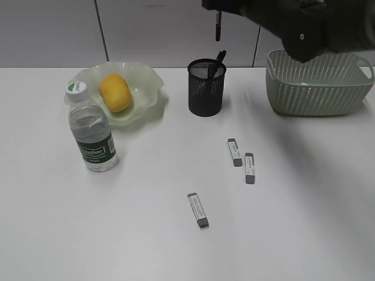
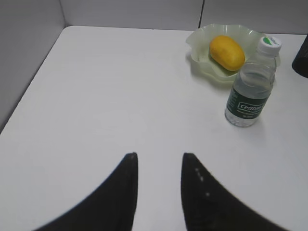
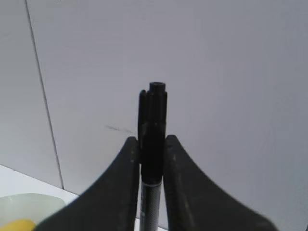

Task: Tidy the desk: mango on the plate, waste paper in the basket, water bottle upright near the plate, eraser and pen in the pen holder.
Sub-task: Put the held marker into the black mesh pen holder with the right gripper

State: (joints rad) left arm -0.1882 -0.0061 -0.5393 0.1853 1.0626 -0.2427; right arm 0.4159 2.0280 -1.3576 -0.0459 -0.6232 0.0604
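My right gripper (image 3: 153, 139) is shut on a black pen (image 3: 153, 120), which hangs upright (image 1: 218, 26) just above the black mesh pen holder (image 1: 206, 88). Another pen stands in that holder. The mango (image 1: 115, 92) lies on the wavy green plate (image 1: 146, 76), and the water bottle (image 1: 91, 132) stands upright beside it. Three erasers (image 1: 234, 151) (image 1: 249, 168) (image 1: 198, 209) lie on the table. The green basket (image 1: 316, 88) stands at the back right; the waste paper is hidden. My left gripper (image 2: 159, 156) hovers open over bare table, left of the bottle (image 2: 250, 89).
The right arm (image 1: 304, 26) reaches in dark from the top right, above the basket. A wall closes off the back of the table and another its left side (image 2: 24, 53).
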